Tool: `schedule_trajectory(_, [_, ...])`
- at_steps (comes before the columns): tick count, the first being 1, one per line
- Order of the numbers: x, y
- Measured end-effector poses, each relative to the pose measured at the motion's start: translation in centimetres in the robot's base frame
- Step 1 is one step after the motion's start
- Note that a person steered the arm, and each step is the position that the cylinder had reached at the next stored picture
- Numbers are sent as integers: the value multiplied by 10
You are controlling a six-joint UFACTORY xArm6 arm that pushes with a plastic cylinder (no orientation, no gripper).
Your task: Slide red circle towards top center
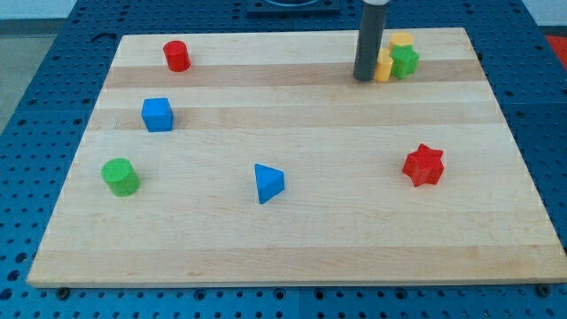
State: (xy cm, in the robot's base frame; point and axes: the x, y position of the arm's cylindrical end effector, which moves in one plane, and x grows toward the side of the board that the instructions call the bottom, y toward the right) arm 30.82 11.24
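Red circle far to the view's left of my tip.

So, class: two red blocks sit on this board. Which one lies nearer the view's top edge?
The red circle, at the view's top left; the red star lies lower right.

The wooden board carried a red cylinder far left, a blue cube, a green cylinder, a blue triangle, a red star, and far right, touching blocks: green star, two yellow blocks.
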Motion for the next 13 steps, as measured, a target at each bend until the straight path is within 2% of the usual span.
schedule_trajectory(1, [19,-5])
schedule_trajectory(2, [32,-60])
schedule_trajectory(3, [32,-143])
schedule_trajectory(4, [31,-261])
schedule_trajectory(5, [13,-346])
schedule_trajectory(6, [-22,-387])
schedule_trajectory(7, [-41,-378])
schedule_trajectory(9, [-61,-296])
schedule_trajectory(10, [-80,-296])
schedule_trajectory(12, [-84,-213])
schedule_trajectory(13, [-73,-181])
